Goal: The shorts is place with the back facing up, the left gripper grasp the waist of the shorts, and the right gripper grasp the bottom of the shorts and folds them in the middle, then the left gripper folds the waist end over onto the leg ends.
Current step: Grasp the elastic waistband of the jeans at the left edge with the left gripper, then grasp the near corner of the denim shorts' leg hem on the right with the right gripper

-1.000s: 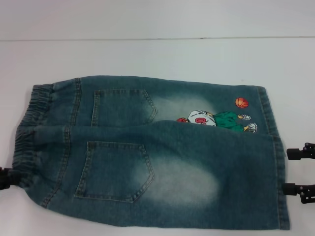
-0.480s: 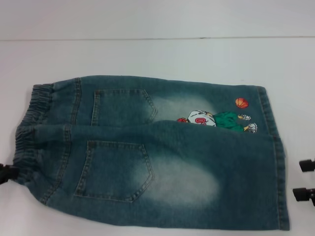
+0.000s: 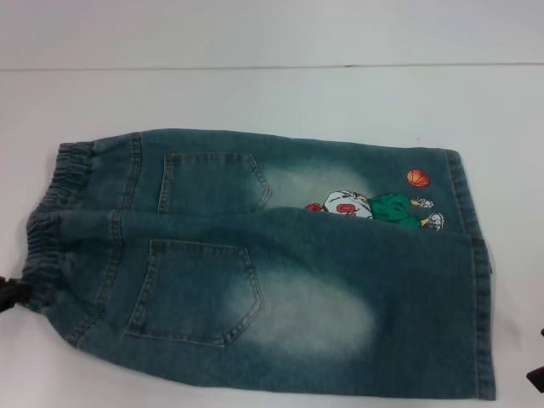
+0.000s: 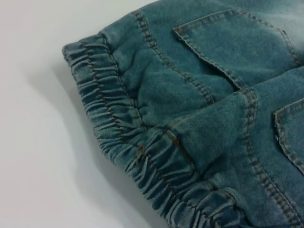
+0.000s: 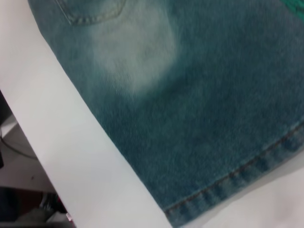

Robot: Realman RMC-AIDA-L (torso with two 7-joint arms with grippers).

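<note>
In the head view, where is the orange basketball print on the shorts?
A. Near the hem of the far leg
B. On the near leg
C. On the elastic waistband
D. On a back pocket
A: the orange basketball print sits beside the far leg's hem, away from the pockets.

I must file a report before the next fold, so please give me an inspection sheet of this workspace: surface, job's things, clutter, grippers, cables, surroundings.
Surface: white table, bare around the cloth.
Job's things: denim shorts lie back side up, not yet folded lengthwise, the near leg partly over the far one; waist on the robot's left, leg ends on its right; basketball print partly covered.
Clutter: nothing seen.
Grippers: left gripper at the near waist corner, mostly out of view; right gripper at the picture's edge, apart from the hem.
Cables: nothing seen for certain.
Surroundings: dark floor area beyond the table edge.
</note>
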